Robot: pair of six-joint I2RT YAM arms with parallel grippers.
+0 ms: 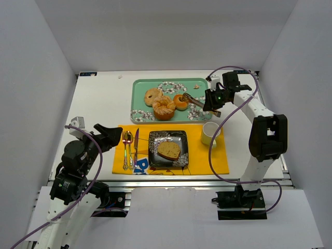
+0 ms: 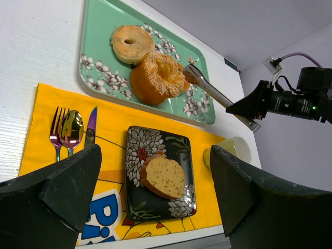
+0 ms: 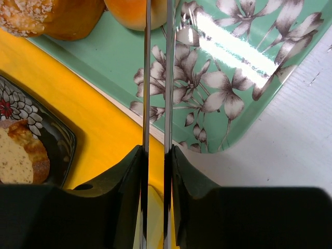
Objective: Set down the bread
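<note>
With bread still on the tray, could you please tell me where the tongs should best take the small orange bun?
Pinch the small orange bun across its rounded sides, coming from the right of the tray, where the tongs in the right claw point at it; the sugared ring crowds its left side.

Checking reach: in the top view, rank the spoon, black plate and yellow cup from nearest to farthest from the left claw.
1. Spoon, just right of the left claw.
2. Black plate, middle of the mat.
3. Yellow cup, mat's right end.
</note>
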